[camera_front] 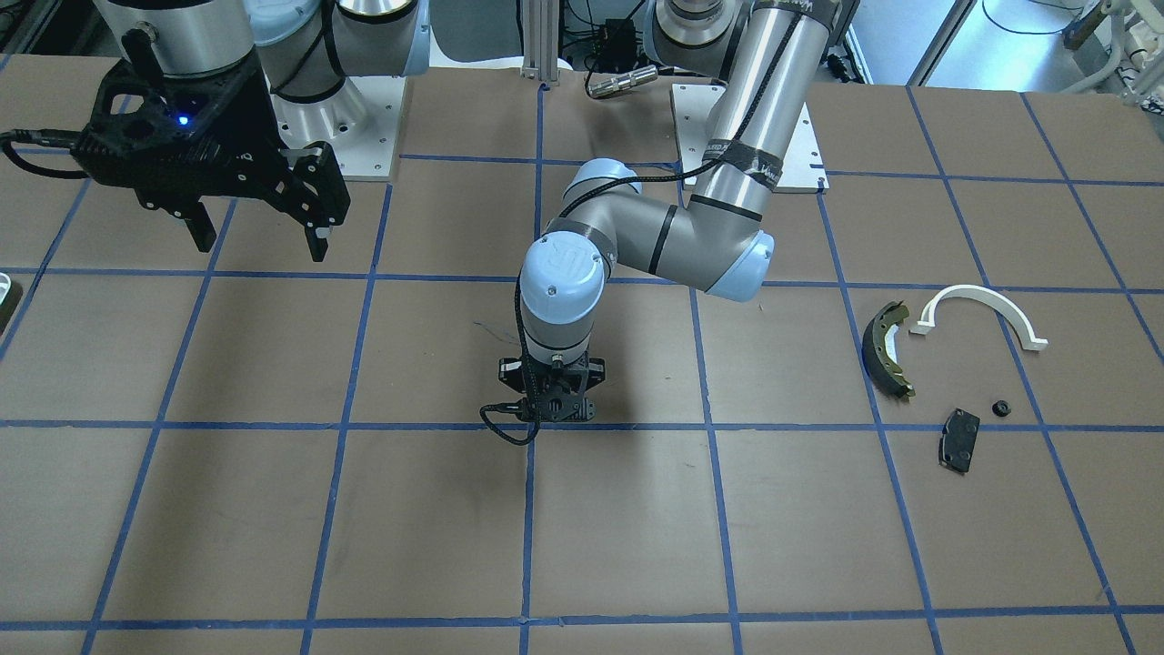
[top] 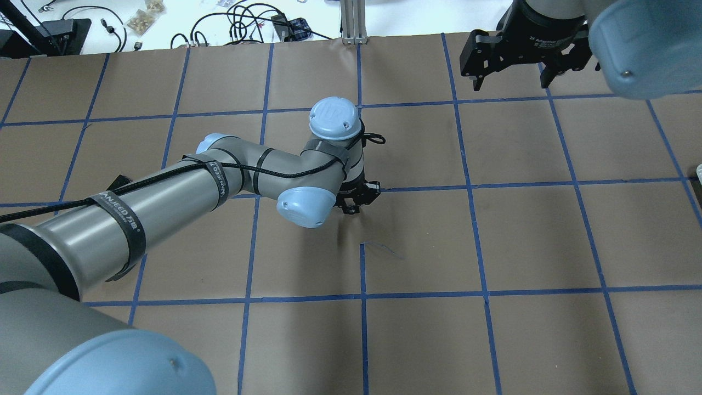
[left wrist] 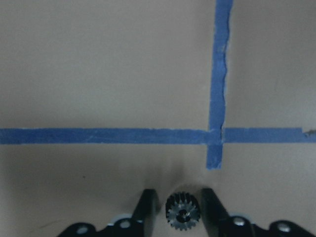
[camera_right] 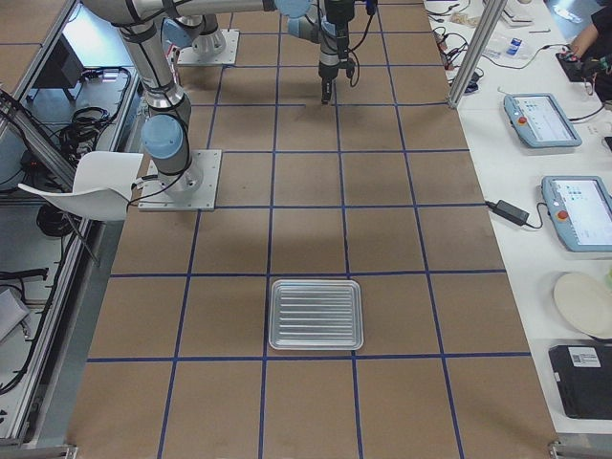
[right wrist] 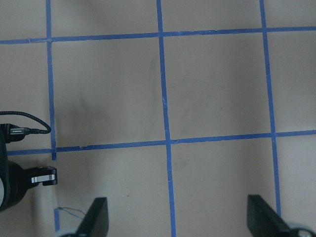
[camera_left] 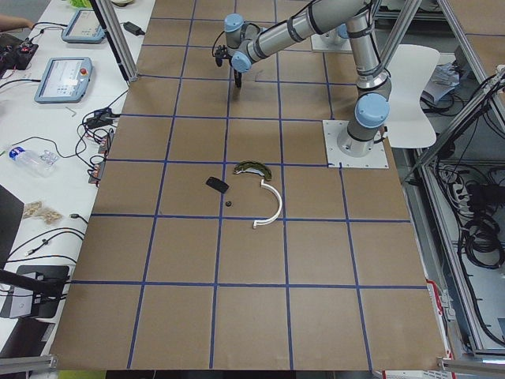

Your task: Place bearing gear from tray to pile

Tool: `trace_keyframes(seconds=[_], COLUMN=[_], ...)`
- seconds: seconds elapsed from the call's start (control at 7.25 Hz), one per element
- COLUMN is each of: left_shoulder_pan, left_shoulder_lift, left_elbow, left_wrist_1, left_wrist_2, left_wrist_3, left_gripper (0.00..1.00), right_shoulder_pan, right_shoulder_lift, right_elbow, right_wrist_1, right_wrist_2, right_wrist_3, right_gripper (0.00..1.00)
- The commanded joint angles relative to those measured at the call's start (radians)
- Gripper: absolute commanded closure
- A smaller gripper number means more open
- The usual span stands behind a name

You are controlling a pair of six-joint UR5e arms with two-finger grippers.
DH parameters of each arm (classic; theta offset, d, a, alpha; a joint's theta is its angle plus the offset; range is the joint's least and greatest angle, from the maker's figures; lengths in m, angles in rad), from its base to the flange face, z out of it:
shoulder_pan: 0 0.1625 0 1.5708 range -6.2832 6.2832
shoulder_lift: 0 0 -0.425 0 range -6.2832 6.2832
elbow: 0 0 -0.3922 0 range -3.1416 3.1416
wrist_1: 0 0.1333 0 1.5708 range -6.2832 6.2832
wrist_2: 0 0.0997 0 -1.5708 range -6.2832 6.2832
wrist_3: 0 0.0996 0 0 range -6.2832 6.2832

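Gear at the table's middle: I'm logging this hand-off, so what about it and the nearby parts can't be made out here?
Gear: seen only in the left wrist view; elsewhere the left arm hides it.
Left gripper: fingers flank the gear, but whether they touch it is unclear.
Small black part beside the pad: too small to identify, front view.
Tray: front view's left edge cuts it to a sliver.

- A robotics lab: two UR5e arms (top: 164,192) bolted to metal base plates (camera_right: 203,188) at one long edge of a table (camera_right: 402,239) papered brown and gridded with blue tape (camera_front: 273,425).
- Teach pendants (camera_right: 540,120) and loose cables (top: 258,22) lie on the white bench (camera_right: 497,153) along the opposite edge.
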Motion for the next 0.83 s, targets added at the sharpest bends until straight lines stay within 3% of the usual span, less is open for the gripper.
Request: trace_keyframes(seconds=[0.0,0.28,0.69], left_shoulder_pan=[0.012,0.142,0.517], left_shoulder_lift=[0.028,0.1,0.262], left_elbow=[-0.005,-0.053,-0.124], left_wrist_1=[-0.002,-0.042,-0.12], left_wrist_2=[0.006,-0.002,0.132], left_wrist_3=[0.025,0.211,0.726], left_gripper=[1.0,1.0,1.0], right_shoulder_pan=[0.003,0.006,0.007], right_shoulder_lift=[-0.005,-0.007,-0.008], right_elbow=[-0.018,-0.029,-0.028], right_wrist_1=[0.085,0.16,0.174], right_wrist_2=[0.042,0.027,0.03], right_wrist_3=[0.056,0.057,0.055], right_gripper=[0.0,0.0,0.0])
